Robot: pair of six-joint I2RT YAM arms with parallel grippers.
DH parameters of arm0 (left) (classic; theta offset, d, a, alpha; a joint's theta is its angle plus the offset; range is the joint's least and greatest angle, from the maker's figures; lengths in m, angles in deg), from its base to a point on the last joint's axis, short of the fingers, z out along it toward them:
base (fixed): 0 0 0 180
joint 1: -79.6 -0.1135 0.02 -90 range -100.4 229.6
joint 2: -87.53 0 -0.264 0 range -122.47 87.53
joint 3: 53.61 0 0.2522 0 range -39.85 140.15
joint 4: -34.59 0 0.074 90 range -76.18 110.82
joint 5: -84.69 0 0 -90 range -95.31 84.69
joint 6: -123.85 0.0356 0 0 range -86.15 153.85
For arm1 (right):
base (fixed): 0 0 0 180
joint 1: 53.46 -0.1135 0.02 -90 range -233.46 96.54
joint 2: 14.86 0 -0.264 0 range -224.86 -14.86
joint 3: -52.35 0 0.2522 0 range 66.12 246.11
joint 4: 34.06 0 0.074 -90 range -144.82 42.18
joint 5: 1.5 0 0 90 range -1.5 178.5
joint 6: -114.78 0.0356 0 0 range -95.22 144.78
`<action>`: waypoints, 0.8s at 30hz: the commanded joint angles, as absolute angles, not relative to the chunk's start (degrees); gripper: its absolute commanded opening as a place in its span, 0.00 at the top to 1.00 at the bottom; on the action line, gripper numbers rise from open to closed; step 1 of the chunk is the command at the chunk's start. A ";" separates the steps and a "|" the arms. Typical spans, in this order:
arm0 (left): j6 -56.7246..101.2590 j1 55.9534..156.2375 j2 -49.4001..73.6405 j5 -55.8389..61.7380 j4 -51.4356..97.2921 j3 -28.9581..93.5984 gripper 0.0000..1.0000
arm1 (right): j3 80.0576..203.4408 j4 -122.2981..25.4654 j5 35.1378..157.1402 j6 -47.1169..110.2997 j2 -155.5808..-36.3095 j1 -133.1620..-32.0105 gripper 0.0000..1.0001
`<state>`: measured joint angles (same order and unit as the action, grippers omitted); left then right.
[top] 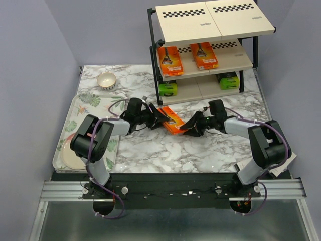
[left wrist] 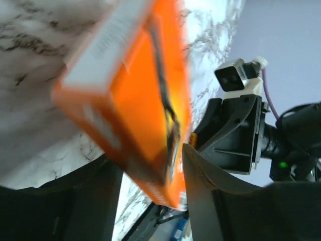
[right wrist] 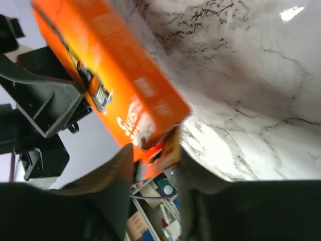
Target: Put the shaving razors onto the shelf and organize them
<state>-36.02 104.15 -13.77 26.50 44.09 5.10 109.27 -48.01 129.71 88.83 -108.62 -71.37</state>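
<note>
An orange razor pack [top: 171,120] hangs tilted above the marble table [top: 150,150] at its middle, between both grippers. My left gripper [top: 161,118] has the pack [left wrist: 135,90] between its fingers: one finger [left wrist: 200,175] lies against the pack's face, and a sliver of marble shows beside the other. My right gripper [top: 188,128] has its fingers apart around the pack's other end [right wrist: 110,85]. The shelf [top: 215,22] stands at the back right. Two orange packs [top: 170,61] [top: 204,55] lie on its middle board, and two black-and-lime packs [top: 168,89] [top: 228,81] on the bottom board.
A floral tray [top: 85,108] lies along the left edge with a pink plate [top: 70,158] on it. A small white bowl [top: 107,81] stands at the back left. Purple walls close in the table on three sides.
</note>
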 commanded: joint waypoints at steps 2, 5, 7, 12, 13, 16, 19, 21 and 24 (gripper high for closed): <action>-34.88 102.27 -10.91 34.14 53.51 1.65 0.47 | 107.69 -42.20 134.20 85.95 -109.61 -71.30 0.41; -35.76 100.78 -10.82 36.60 55.10 0.15 0.49 | 108.12 -40.79 135.95 81.83 -109.61 -70.60 0.35; -35.94 100.08 -10.47 38.36 56.76 -0.47 0.51 | 108.48 -41.75 137.01 79.63 -109.61 -70.42 0.33; -35.15 98.93 -9.59 37.68 55.81 -3.11 0.53 | 105.94 -40.61 136.05 79.97 -109.52 -70.16 0.33; -35.15 98.93 -9.42 37.14 55.37 -3.37 0.53 | 105.58 -40.70 135.87 79.71 -109.44 -70.16 0.33; -35.32 99.11 -9.24 32.94 47.17 -2.85 0.32 | 104.70 -41.66 135.34 78.66 -108.74 -69.72 0.33; -35.59 99.54 -9.42 30.12 42.20 -3.20 0.17 | 105.40 -45.42 133.60 76.03 -107.77 -68.23 0.34; -36.11 99.81 -9.59 28.71 41.31 -4.07 0.13 | 106.02 -47.64 130.53 73.56 -107.06 -66.91 0.34; -36.03 100.60 -9.86 26.77 40.86 -4.17 0.11 | 105.84 -47.65 129.90 74.08 -108.37 -66.20 0.39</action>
